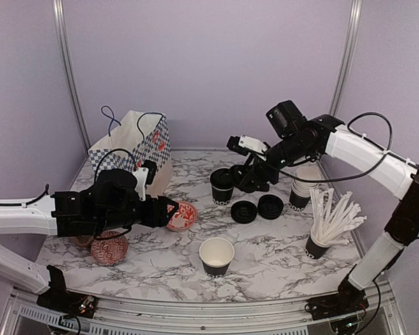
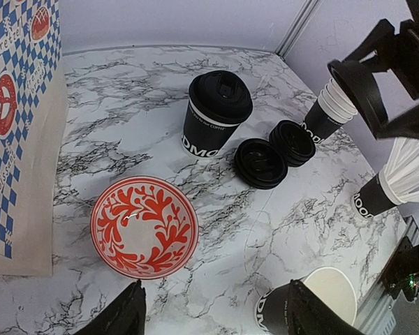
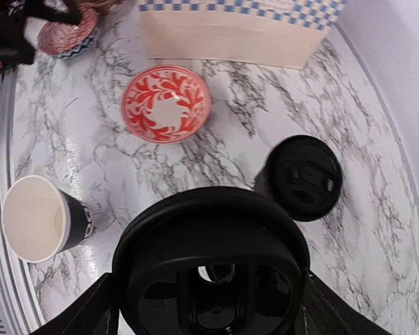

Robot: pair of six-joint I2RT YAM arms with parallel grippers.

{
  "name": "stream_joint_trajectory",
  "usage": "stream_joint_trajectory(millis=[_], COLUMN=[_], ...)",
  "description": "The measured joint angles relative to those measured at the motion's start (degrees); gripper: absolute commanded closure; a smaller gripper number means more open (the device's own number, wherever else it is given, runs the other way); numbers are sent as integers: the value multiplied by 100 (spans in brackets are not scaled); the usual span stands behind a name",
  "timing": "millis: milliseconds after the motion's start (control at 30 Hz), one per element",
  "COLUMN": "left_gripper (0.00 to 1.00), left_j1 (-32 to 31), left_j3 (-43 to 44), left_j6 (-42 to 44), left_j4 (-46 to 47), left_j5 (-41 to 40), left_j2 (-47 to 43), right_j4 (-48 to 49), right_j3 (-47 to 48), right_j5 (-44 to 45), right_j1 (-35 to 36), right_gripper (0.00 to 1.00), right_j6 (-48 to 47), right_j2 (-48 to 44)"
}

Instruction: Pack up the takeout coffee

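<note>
Black lid pinched in your right gripper; lidded cup ahead done, open cup alongside awaits capping, bagging seemingly unstarted.

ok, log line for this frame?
right fingers: shut on lid, raised | left fingers: open, by red bowl | lidded cup: one standing | open cup: no lid yet | bag: upright
</note>
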Motion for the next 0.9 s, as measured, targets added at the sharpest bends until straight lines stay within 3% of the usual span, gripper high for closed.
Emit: stream_joint_trajectory(millis=[133, 367, 900], left_gripper=[30, 30, 30], left_j1=[0, 0, 0], left_j3=[0, 0, -101], left_j6=[28, 28, -63], left_j4=[-114, -216, -258], left_j5=[-155, -247, -319], left_j2=[-44, -173, -424], right_j4=[-168, -417, -645], right_j3=[-555, -737, -579], right_j5=[-22, 175, 640], right_j1=[992, 2170, 2640], right_gripper=[39, 38, 37], right_j6=[-409, -706, -802], right_j2=[-275, 332, 789])
